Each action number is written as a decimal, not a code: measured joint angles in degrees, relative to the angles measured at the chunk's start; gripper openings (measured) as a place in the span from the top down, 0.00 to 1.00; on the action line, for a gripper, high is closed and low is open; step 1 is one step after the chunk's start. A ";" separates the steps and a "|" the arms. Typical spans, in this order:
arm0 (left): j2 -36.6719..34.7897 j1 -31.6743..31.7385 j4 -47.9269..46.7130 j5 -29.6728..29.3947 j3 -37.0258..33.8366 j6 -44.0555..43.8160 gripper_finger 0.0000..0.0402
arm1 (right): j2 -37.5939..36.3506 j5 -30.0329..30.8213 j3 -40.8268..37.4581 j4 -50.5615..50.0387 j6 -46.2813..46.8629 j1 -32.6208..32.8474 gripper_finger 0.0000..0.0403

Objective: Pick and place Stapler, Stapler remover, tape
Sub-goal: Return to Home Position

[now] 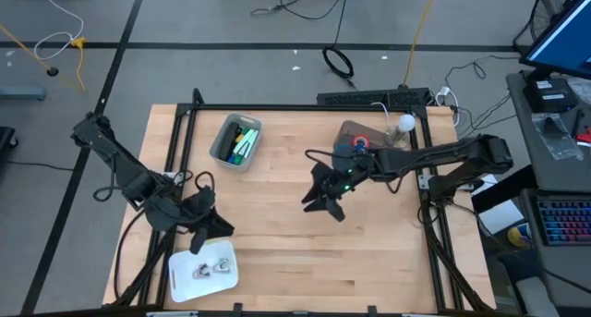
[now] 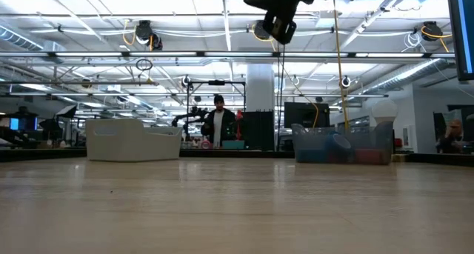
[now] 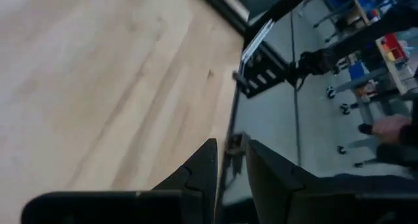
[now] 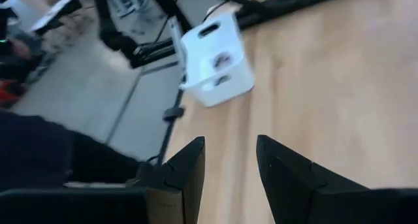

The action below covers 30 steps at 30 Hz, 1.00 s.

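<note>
Left gripper (image 1: 212, 234): hangs at the upper rim of the white bin (image 1: 185, 282) at the table's (image 1: 277, 252) 7 o'clock corner, fingers released and empty; small pale items lie in the bin. Grey bin (image 1: 222, 137): at 11 o'clock, with green and blue objects inside. Right gripper (image 1: 323, 206): near table centre, jaws parted, grasping nothing; the tape (image 1: 361, 142), red and blue rolls, lies in a clear bin (image 1: 346, 128) at 1 o'clock.

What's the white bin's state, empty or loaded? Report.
Loaded: small pale items lie inside the white bin, by the left gripper. Their kind cannot be told.
</note>
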 joint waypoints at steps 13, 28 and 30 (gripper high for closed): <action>-0.16 6.11 8.80 2.82 0.00 25.27 0.80 | -15.50 4.54 -4.07 -9.74 -8.53 -0.68 0.68; 4.25 19.10 22.41 23.29 0.02 41.38 0.80 | -43.83 13.28 -29.63 -2.93 0.62 -0.76 0.68; 5.34 19.99 24.37 25.29 0.02 42.93 0.80 | -47.32 13.27 -32.02 -2.80 0.71 -0.76 0.68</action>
